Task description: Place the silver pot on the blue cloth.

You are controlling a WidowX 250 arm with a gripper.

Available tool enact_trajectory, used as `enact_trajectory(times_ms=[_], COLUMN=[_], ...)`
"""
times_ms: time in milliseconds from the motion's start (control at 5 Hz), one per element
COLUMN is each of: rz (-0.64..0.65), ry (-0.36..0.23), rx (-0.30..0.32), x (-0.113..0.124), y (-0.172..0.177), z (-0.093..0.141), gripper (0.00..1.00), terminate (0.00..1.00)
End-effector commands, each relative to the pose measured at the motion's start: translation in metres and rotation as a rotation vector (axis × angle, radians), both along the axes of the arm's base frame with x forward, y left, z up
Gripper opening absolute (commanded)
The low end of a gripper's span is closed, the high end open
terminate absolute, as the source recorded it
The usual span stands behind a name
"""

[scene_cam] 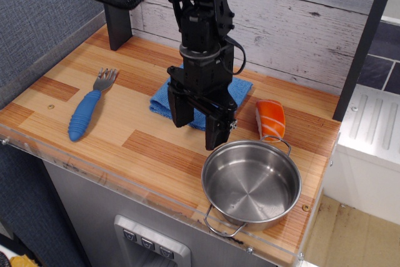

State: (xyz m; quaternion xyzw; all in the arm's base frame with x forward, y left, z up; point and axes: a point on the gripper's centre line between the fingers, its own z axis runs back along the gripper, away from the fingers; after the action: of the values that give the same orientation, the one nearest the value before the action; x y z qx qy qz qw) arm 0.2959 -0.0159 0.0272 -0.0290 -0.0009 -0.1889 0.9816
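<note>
The silver pot [252, 183] sits empty on the wooden counter at the front right, one wire handle toward the front edge and one toward the back. The blue cloth [164, 97] lies folded behind and left of it, mostly covered by my arm. My black gripper [199, 123] hangs open and empty just in front of the cloth, its right fingertip close to the pot's back-left rim, not touching it.
A blue-handled fork [89, 109] lies at the left. An orange-and-white salmon sushi piece [270, 119] lies just behind the pot. A dark post [115, 7] stands at the back left. The counter's front edge has a clear plastic lip [125, 186].
</note>
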Motion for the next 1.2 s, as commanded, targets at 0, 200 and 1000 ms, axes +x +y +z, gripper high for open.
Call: enact_trajectory(times_ms=[0,200,1000], rz=[-0.038,-0.055,-0.197], ry=[-0.168,-0.190,0.113], rx=[-0.040,-0.042,-0.014], x=[-0.003,-0.009,-0.017], y=[-0.012,-0.024,-0.029], z=[0.051,0.063,-0.008], gripper=[1.00,1.00,1.00], terminate=[0.00,0.00,0.00])
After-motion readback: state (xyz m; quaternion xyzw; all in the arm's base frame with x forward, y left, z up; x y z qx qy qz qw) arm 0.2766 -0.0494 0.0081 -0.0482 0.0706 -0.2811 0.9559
